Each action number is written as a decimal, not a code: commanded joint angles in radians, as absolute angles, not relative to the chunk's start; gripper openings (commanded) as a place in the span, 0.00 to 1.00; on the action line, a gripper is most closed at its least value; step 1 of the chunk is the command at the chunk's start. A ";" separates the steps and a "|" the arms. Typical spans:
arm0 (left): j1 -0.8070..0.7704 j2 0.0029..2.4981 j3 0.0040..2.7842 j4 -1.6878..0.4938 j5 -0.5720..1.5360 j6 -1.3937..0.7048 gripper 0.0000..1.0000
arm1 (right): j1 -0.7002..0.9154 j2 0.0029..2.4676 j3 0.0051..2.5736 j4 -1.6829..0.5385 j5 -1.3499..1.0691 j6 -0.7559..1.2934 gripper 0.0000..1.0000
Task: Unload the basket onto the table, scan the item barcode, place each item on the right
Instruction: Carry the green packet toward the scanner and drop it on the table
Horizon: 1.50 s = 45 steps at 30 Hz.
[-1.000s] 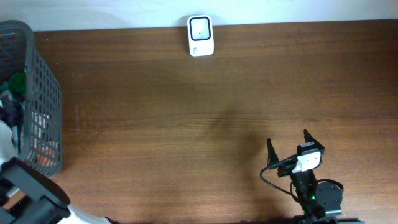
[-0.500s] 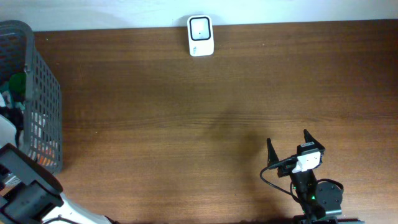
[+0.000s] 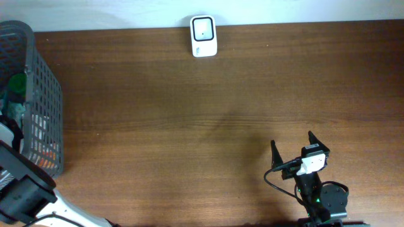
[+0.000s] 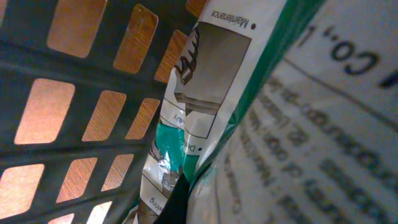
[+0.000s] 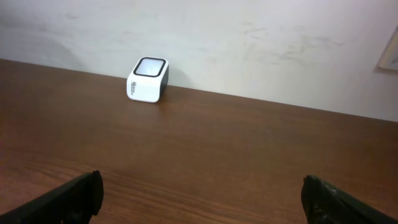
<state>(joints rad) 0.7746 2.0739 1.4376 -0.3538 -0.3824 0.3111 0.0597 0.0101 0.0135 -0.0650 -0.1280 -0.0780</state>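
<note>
The item is a white and green printed packet that fills the left wrist view, lying inside the dark mesh basket at the table's left edge. My left gripper is down in the basket, shut, with one black finger pressed on the packet's edge; its other finger is hidden. The white barcode scanner with its dark window stands at the back edge of the table, and the right wrist view shows the scanner too. My right gripper rests open over the table at the front right, nothing between its fingers.
The basket holds several other items, one green and one orange. The basket's wall is close on the left of my left gripper. A white wall rises behind the scanner.
My left gripper has shut inside the basket, and the left arm has shifted a little lower in the overhead view. The right arm has not moved.
</note>
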 commanded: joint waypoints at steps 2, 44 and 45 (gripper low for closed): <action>0.745 1.975 1.460 -0.344 -0.404 0.298 0.00 | 0.065 0.003 0.006 -0.065 -0.126 -0.070 0.98; -0.471 1.734 1.459 -0.797 -0.313 0.141 0.00 | 0.065 0.003 0.006 -0.065 -0.126 -0.070 0.98; -0.496 1.779 1.459 -0.782 -0.318 0.184 0.00 | 0.065 0.003 0.006 -0.064 -0.126 -0.070 0.98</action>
